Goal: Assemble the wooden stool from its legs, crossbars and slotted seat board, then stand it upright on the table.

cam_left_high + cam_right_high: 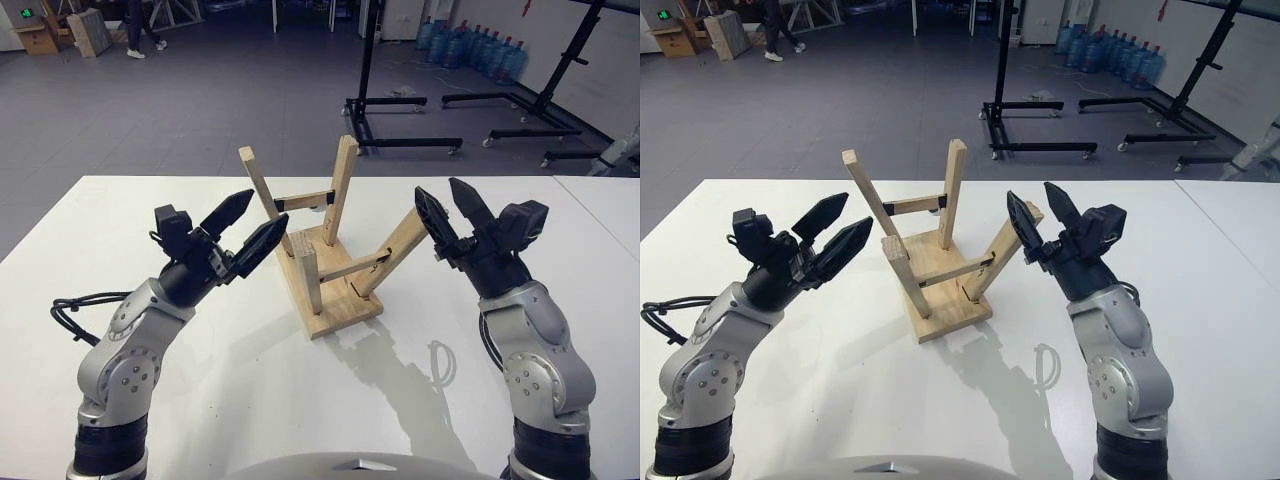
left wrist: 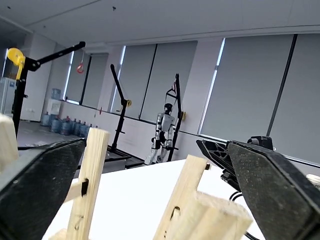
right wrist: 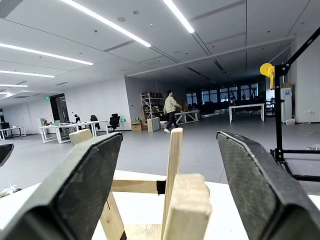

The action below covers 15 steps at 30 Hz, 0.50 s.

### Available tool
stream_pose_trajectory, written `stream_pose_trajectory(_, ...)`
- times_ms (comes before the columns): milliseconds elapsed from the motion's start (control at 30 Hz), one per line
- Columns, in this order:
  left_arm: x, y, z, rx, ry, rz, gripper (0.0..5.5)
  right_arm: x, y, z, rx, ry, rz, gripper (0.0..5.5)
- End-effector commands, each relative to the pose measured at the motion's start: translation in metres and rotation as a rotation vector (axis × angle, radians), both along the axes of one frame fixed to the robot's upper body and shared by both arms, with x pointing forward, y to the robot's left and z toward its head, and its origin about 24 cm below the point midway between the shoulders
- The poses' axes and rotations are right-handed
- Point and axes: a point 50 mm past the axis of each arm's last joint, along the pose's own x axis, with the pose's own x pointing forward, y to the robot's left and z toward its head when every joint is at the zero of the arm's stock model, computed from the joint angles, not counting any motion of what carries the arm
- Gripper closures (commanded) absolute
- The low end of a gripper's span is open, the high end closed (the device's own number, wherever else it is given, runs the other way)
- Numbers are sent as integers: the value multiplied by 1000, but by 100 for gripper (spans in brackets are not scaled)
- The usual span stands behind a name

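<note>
The stool (image 1: 325, 270) rests upside down in the middle of the counter (image 1: 130, 215), legs (image 1: 342, 190) up. The left hand (image 1: 267, 207) and right hand (image 1: 437, 187) flank it. Both are spread wide and hold nothing.

The stool (image 1: 330, 270) is pale bare wood, matt, its grain plain to see. The small dark fittings (image 1: 281, 205) on it could be metal or plastic. Under the stool the bench (image 1: 120, 210) is white, smooth and faintly glossy. Flanking the stool, the left gripper (image 1: 267, 207) and right gripper (image 1: 436, 187) have matt black, finely textured jaws.
</note>
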Motion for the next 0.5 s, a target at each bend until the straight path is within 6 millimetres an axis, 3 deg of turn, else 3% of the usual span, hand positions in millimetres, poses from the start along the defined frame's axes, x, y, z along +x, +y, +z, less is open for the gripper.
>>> stream_pose_trajectory(33,0,-13,2,9,-7,-54,36,4,-2,-5,-6,11,-19,202)
stream_pose_trajectory(200,-2,-38,-1,41,1,-146,36,7,15,-10,-23,11,10,202)
stream_pose_trajectory(500,11,-51,-5,101,-7,-152,36,5,31,-16,-70,15,78,202)
